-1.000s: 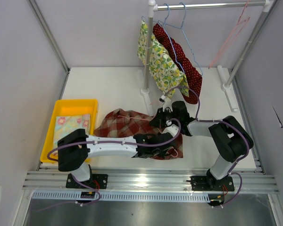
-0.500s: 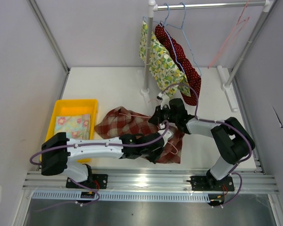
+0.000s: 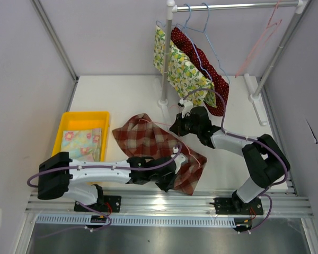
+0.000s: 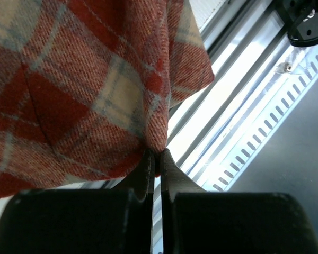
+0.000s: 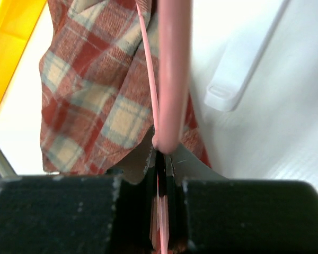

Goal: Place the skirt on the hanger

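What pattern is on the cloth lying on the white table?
The woven fabric skirt is red, cream and grey-blue plaid, clearest in the left wrist view.

On white table (image 3: pixel 122 100): yellow tray (image 3: pixel 84 115), plaid skirt (image 3: pixel 148 140), perhaps partly lifted.

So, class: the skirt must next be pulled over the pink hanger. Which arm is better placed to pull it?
Probably the left arm: its jaws are shut on the skirt at its edge. The right arm has its jaws clamped on the pink hanger, so it would best hold that steady.
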Robot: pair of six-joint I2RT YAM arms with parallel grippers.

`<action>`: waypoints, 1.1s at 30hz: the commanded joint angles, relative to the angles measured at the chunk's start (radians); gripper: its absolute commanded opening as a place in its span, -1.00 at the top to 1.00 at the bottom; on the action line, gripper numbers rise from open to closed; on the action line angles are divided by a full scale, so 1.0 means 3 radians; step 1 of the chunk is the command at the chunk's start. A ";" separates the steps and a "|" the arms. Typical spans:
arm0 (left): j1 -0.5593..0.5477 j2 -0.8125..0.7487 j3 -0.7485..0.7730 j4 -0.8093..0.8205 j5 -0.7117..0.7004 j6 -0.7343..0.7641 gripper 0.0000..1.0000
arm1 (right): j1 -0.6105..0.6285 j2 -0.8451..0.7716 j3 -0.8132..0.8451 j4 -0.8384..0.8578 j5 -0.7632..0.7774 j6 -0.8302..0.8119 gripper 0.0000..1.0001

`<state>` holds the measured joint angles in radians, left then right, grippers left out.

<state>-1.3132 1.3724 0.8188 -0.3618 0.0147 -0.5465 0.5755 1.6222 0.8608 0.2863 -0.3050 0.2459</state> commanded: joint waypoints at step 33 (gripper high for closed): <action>0.0067 -0.0551 -0.0413 0.0203 -0.0003 -0.0321 1.00 | 0.0122 -0.0800 0.1215 -0.1465 0.0924 -0.0278 1.00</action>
<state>-1.2896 1.2045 0.7082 -0.3202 -0.0223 -0.6147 0.5964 1.4017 1.1133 -0.1558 -0.0956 0.1951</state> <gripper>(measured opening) 0.029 0.063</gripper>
